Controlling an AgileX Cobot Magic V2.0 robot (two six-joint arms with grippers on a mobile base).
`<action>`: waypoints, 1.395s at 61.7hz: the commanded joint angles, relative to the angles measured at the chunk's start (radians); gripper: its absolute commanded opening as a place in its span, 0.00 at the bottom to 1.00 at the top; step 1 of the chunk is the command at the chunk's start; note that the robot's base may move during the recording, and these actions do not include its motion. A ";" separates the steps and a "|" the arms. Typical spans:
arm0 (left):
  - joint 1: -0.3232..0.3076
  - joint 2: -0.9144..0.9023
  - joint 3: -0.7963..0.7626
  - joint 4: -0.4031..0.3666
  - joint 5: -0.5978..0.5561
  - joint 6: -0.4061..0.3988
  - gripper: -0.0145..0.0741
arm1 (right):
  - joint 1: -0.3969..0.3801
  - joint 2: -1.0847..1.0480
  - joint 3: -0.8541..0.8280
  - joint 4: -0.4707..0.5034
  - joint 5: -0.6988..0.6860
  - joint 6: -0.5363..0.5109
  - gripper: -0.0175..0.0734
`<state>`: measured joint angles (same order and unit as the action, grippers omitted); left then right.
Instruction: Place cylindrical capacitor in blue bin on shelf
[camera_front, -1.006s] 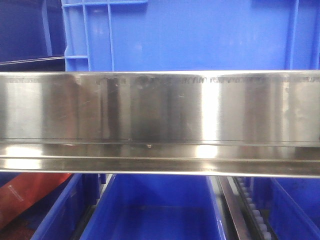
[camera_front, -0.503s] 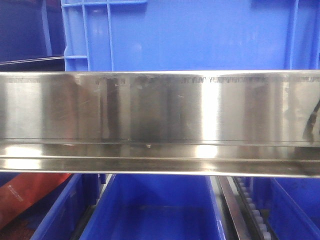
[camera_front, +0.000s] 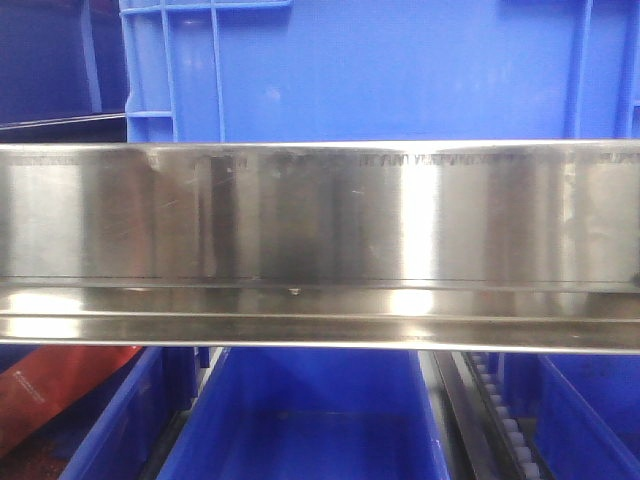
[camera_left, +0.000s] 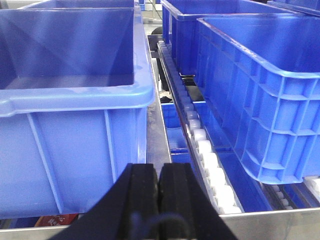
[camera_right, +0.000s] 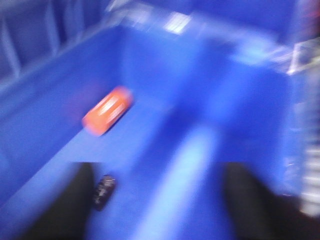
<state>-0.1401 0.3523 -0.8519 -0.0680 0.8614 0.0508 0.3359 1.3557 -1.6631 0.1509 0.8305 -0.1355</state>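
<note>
The right wrist view is blurred. It looks down into a blue bin (camera_right: 200, 100). A small dark cylindrical capacitor (camera_right: 104, 191) lies on the bin floor just inside my right gripper's left finger. My right gripper (camera_right: 157, 205) is open and holds nothing, its fingers (camera_right: 62, 205) wide apart above the bin floor. My left gripper (camera_left: 159, 197) is shut and empty, pointing along the shelf between blue bins. The shelf's steel beam (camera_front: 320, 215) fills the front view; no gripper shows there.
An orange-red cylinder (camera_right: 107, 110) lies further in the same bin. In the left wrist view a large blue bin (camera_left: 70, 90) stands left, another (camera_left: 260, 85) right, with a white roller track (camera_left: 207, 160) between. Blue bins sit above (camera_front: 380, 70) and below (camera_front: 310, 420) the beam.
A dark reflection at the beam's right end half a second ago is gone. The front view has shifted very slightly.
</note>
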 joint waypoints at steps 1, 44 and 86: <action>0.002 -0.005 0.002 -0.009 -0.020 -0.008 0.04 | -0.028 -0.072 0.038 -0.019 0.002 0.004 0.21; -0.066 -0.005 0.084 -0.002 -0.102 -0.008 0.04 | -0.165 -0.820 0.929 -0.072 -0.316 0.044 0.05; -0.064 -0.005 0.084 0.002 -0.102 -0.008 0.04 | -0.165 -1.225 1.144 -0.072 -0.392 0.044 0.05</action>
<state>-0.2002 0.3523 -0.7703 -0.0644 0.7797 0.0508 0.1759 0.1348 -0.5227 0.0865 0.4646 -0.0940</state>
